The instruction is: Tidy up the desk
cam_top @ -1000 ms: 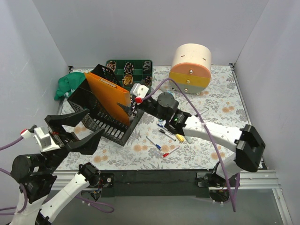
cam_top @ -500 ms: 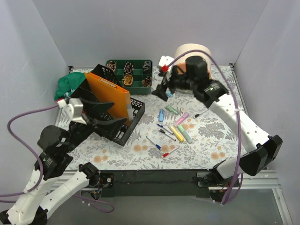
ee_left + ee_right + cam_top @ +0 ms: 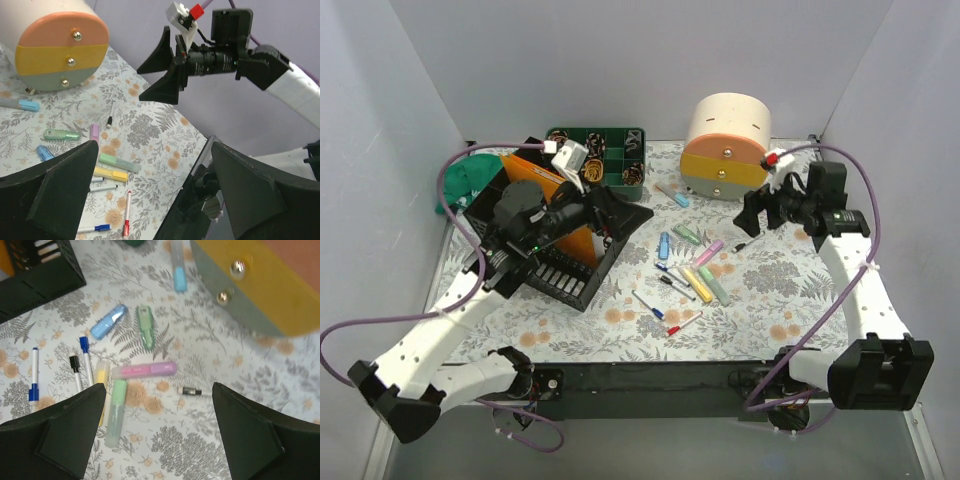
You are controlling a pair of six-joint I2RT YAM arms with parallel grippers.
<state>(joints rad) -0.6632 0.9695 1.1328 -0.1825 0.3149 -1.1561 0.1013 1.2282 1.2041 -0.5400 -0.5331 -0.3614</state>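
Early stage, by the look of it. Tabletop [image 3: 790, 300] fills centre of top view, floral print, black rail along bottom edge.

Not done:
- Loose scatter of pens & highlighters [image 3: 692, 272] mid-frame, none put away.
- Right wrist view shows a pink highlighter [image 3: 144, 370], green one [image 3: 146, 326], blue one [image 3: 109, 321], plus black-capped marker lying apart from the rest.
- Green cloth [image 3: 463, 182] bunched at upper left, prob. needs tidying too.

Seemingly housed already:
- Orange folder [image 3: 578, 243] standing in black wire rack [image 3: 560, 282], left of centre.
- Green tray [image 3: 613, 150] at upper centre, w/ bits in its compartments.
- Round drawer unit [image 3: 725, 150] at upper right, fronts flush.

Left claw [image 3: 608, 215] above rack's right end, fingers spread wide, nothing between. Right claw [image 3: 760, 212] right of centre, near drawer unit, likewise spread & empty.

Most of the job left: gather pens, find them a home.
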